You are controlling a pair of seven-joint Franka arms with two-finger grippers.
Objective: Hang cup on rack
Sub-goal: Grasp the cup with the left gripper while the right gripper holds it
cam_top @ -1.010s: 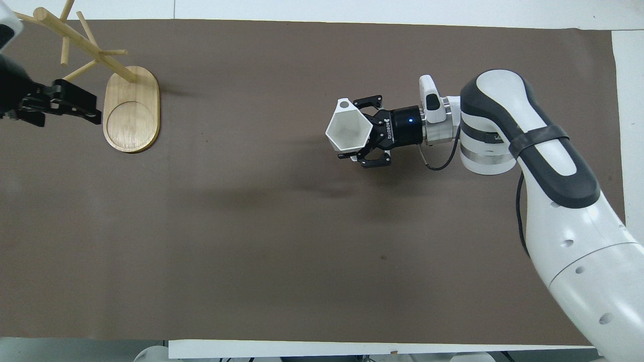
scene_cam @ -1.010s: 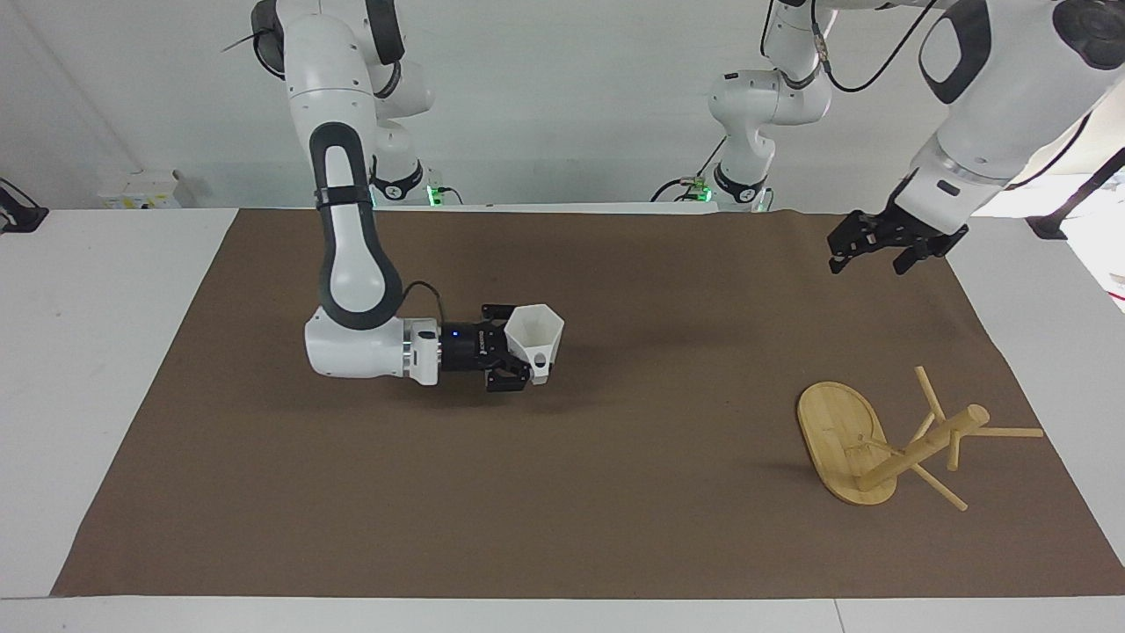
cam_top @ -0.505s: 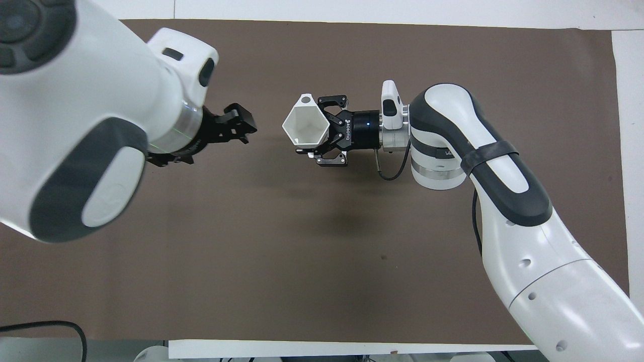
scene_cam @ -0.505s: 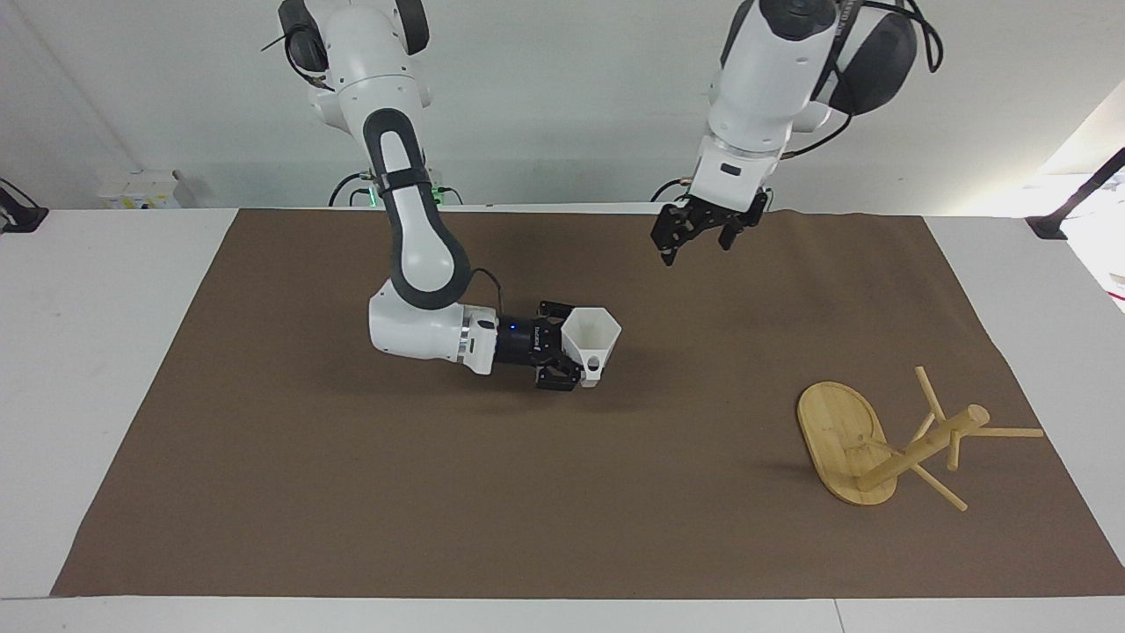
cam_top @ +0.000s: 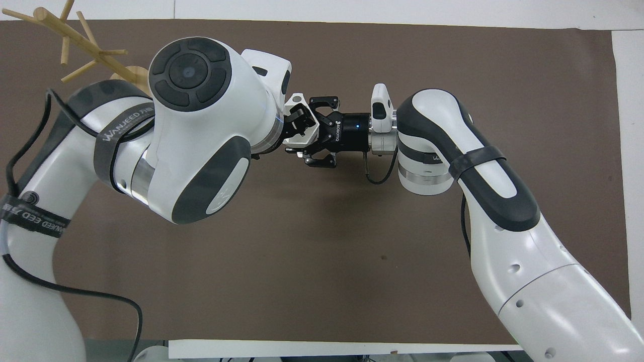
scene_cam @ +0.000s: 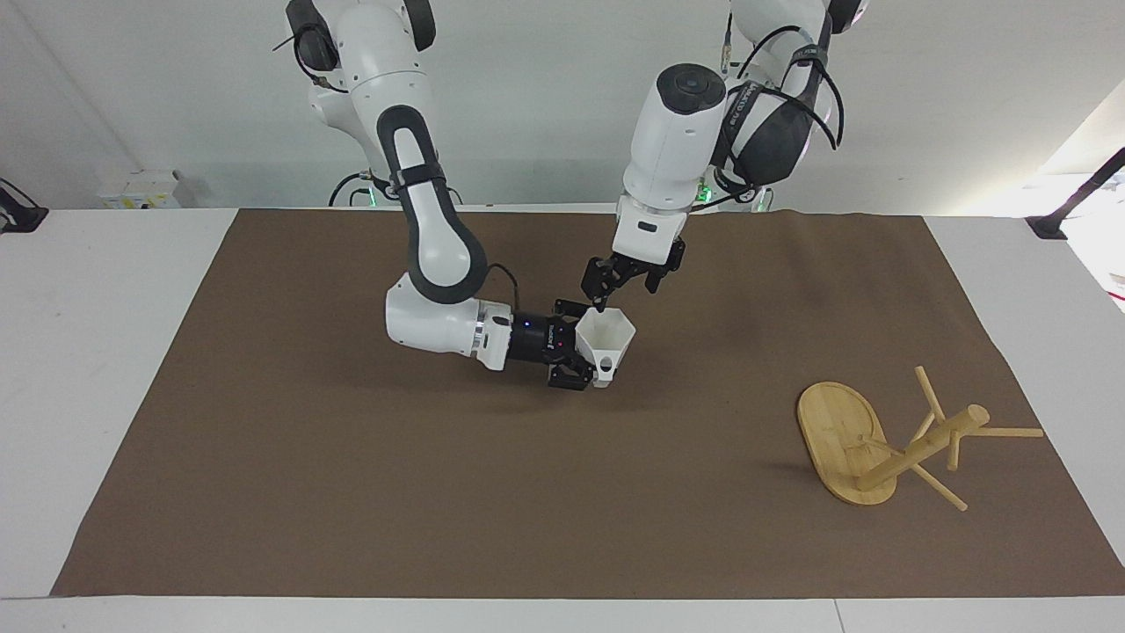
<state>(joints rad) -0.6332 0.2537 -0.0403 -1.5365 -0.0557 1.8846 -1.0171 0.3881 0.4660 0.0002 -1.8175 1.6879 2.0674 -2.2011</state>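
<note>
**A:** Whereabouts of the cup (scene_cam: 608, 337)? Clock read on the facing view, twelve toward the robots.

**B:** Just off the middle of the bench (scene_cam: 352, 492), a touch toward twelve. Up in the air, clamped side-on between the fingers of the right gripper (scene_cam: 587, 356). Mouth tilted up, handle loop toward six.

**A:** And the left gripper (scene_cam: 620, 283)?

**B:** Directly above the rim, at the cup's twelve. Fingers apart, pointing down at the mouth. Touching or just clear: cannot tell. In the overhead view, already overlapping the cup (cam_top: 301, 128). Probably a handover in the making.

**A:** Handling?

**B:** Thin hard plastic by the look of it, so light and stiff. Smooth facets, likely slippery under a light pinch. Little risk of breaking, more of twisting in the grip. Best taken across one wall at the rim, one finger inside and one outside, with the handle loop left free for a peg.

**A:** Room to move?

**B:** Plenty. Rack (scene_cam: 839, 435) well apart at four o'clock, toward the left arm's end, apparently standing on its oval base not far from the bench edge. Bare bench in between. Only tight spot: two wrists crowded over one small cup. Worth minding also the thin pegs (cam_top: 75, 40) sticking out on all sides during the approach.
</note>
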